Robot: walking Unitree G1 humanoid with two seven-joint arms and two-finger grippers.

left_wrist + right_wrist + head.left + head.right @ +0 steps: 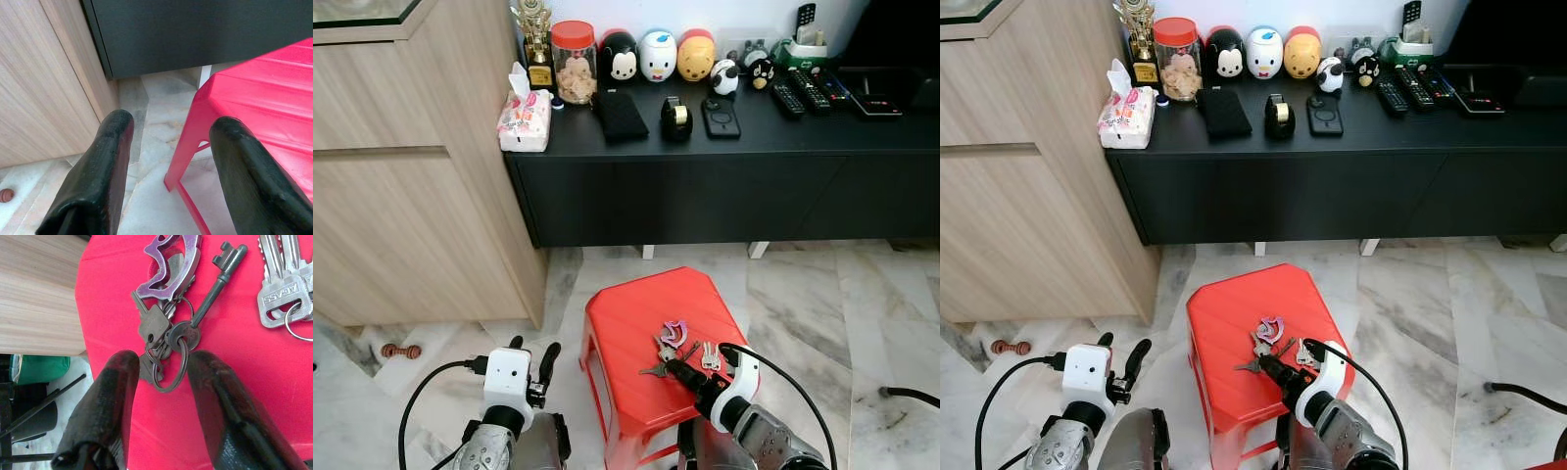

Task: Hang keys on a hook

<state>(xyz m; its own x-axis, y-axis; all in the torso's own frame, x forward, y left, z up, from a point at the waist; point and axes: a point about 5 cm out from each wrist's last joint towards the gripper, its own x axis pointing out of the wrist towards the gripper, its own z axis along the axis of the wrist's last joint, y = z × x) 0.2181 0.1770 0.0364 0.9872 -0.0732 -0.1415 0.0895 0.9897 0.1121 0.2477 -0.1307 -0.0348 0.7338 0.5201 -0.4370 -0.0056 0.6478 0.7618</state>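
— What's under me?
— White marble floor (862,323), a red plastic stool (626,333); black cabinet (705,196) beyond.
— The keys?
— My right gripper (159,377), fingers apart, straddles the metal key bunch with purple carabiner (168,308) near the stool's front edge, dark key's shaft pointing away. Left gripper (168,152) spread open beside the stool.

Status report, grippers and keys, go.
Right gripper open, straddling key ring on red stool. Left gripper open, idle beside stool. Nothing blocking.

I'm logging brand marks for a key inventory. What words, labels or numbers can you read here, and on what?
"AGASS": stamped on the head of the silver flat key lying on the red plastic stool.
Print on the pink-patterned tissue pack and the black remote controls: too small to read.
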